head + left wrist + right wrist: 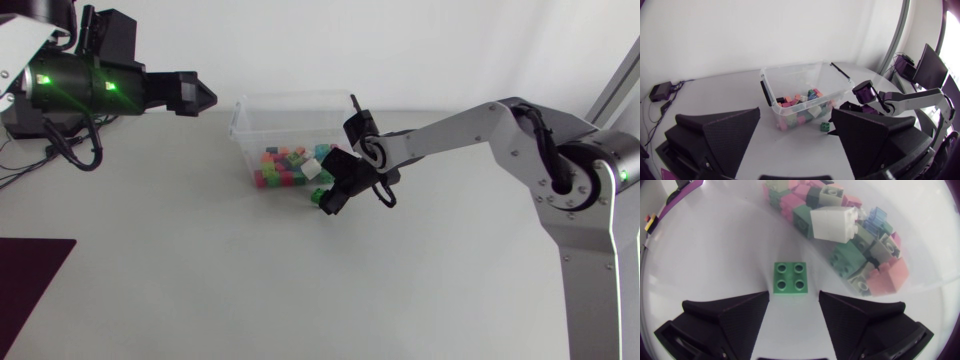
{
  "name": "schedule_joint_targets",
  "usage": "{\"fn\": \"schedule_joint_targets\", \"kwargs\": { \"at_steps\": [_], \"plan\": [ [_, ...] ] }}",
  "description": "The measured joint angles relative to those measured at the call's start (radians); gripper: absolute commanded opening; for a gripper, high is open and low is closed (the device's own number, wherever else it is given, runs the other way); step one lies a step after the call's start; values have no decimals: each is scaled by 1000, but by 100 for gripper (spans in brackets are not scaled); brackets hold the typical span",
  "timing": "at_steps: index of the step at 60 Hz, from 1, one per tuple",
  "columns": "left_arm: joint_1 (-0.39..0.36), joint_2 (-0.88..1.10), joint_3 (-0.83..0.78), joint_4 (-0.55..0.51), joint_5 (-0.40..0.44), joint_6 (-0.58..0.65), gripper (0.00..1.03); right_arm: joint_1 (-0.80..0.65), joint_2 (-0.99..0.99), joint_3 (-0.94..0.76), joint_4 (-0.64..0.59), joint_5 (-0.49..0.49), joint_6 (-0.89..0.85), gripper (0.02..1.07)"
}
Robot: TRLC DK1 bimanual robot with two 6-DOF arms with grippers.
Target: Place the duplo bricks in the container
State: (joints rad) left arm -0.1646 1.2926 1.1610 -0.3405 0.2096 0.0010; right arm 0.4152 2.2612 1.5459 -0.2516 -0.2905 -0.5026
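Ahead of released right claw (793, 295), green brick (790, 278) beside container (295, 98), studs seen only from its wrist; left claw (208, 96) released.

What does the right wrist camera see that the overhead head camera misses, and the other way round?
Only the right wrist view: the four studs on top of the green brick, lying untouched just ahead of the open right claw. Only the head view: the left claw and the whole container. Both: the green brick outside the container and the mixed bricks inside it.
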Motion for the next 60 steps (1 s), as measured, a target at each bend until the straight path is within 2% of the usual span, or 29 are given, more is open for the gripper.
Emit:
{"fn": "schedule_joint_targets", "kwargs": {
  "at_steps": [17, 23, 28, 42, 60],
  "plan": [
    [0, -4, -10, 0, 0, 0, 99, 2, 10, -3, 47, -21, 0, 49],
    [1, -8, -13, 1, 0, 0, 99, 2, 13, -10, 65, -40, 1, 38],
    [6, -13, -19, 1, 0, 0, 99, 2, 13, -26, 94, -53, 1, 32],
    [12, -14, -34, 1, 0, 0, 99, 3, -18, -95, 157, -58, 5, 32],
    [32, -45, -59, -2, 0, 1, 99, -33, -266, -296, 97, -58, 5, 31]
  ]
}}
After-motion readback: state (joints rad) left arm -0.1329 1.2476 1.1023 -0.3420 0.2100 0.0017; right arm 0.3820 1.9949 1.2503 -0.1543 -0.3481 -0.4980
